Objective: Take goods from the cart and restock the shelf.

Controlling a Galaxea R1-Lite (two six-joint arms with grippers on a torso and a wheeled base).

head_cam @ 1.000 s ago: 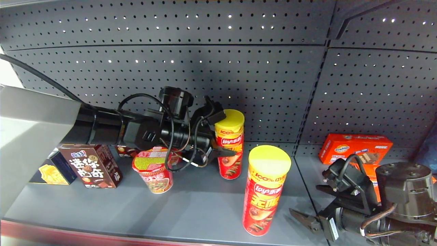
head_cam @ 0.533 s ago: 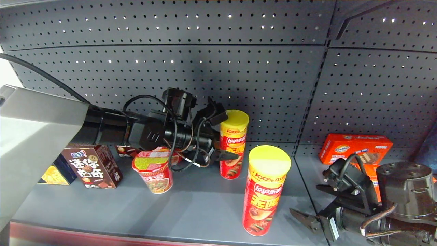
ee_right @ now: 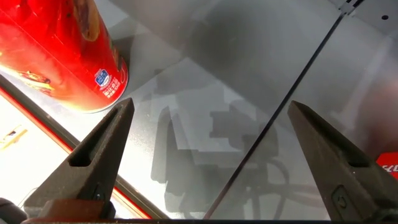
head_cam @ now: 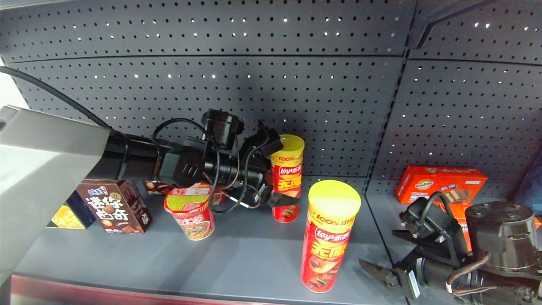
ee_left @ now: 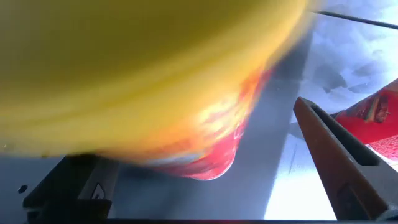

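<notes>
Brackets the rear chips can (head_cam: 288,169) with the left gripper (head_cam: 284,171) — fingers spread, not pinching. Puts one finger behind the can just under its yellow lid and the other in front, lower down the red body. Shows, from the left wrist, a strip of grey shelf between one finger (ee_left: 336,162) and the can's side, so apart there; cannot tell whether the opposite finger touches. Stands the can upright on the shelf (head_cam: 250,254), far back, close to the pegboard panel (head_cam: 296,97). Places a second chips can (head_cam: 329,237) nearer the front edge and to the right, upright too, well clear of the left gripper. Holds the right gripper (ee_right: 209,106) low over the right part of the shelf, fingers (ee_right: 93,155) spread wide with only bare shelf between them — the second can's base near one fingertip. Lines up, left of the rear can, a noodle cup (head_cam: 190,216), a brown box (head_cam: 116,205) and a dark box with yellow print (head_cam: 67,214). Sets an orange box (head_cam: 440,184) on the neighbouring shelf section, behind the right arm.
</notes>
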